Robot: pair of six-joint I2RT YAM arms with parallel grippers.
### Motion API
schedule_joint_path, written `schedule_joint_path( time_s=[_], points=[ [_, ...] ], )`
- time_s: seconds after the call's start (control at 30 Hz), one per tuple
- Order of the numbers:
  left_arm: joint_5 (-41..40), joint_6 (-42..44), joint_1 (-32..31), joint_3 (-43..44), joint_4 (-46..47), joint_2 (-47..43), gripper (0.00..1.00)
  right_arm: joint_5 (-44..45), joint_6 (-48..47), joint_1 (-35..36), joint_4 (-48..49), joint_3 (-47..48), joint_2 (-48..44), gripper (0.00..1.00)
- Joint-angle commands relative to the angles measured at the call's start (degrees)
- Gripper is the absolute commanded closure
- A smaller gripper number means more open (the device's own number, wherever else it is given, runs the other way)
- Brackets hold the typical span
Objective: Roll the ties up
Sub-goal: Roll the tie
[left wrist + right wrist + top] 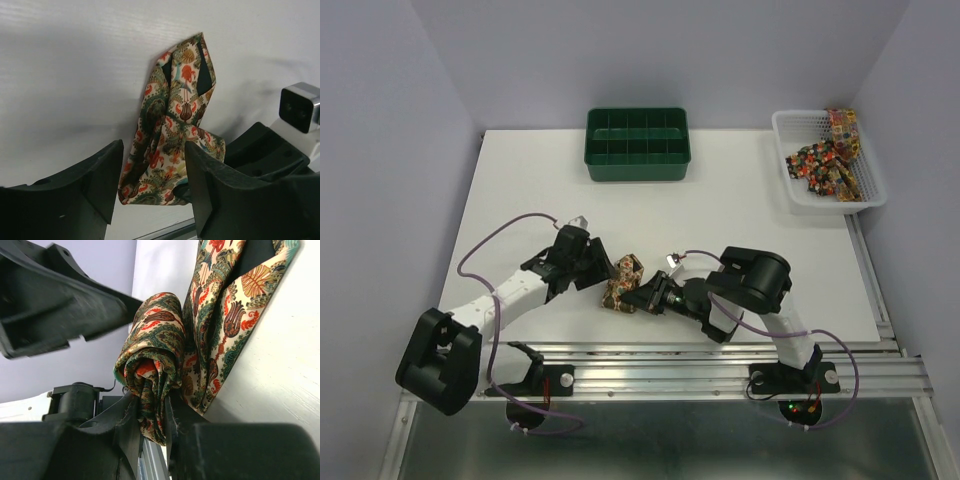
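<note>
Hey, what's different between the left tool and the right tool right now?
The left tool stands open, pinching nothing; the right tool is shut on the rolled part of the tie. The left tool reaches in from the tie's left, the right tool from its right. Both are black, two-fingered, and meet at the same tie.

Notebook: the right fingers point(125, 432) hid the rolled tie point(150, 360) at its lower edge. The left fingers point(65, 305) were blurred. I couldn't count the basket point(782, 150) ties point(825, 165); too small.
</note>
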Motion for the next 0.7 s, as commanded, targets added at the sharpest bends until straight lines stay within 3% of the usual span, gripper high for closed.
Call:
schedule_joint_path(
  time_s=[0.0,0.27,0.67],
  points=[
    [4.9,-0.6,0.0,-2.9,4.7,-0.6,0.37,4.4,-6.4,-1.6,11.7,-2.2,7.5,0.86],
    [9.1,-3.1,0.6,-9.3,15.5,-0.3,0.39,4.2,-6.4,-1.6,10.3,-1.8,7.4,0.86],
    [9.8,-9.6,1.5,-21.8,19.0,-17.2,0.35,3.7,-5.1,-1.6,6.7,-1.1,6.7,0.87]
  ],
)
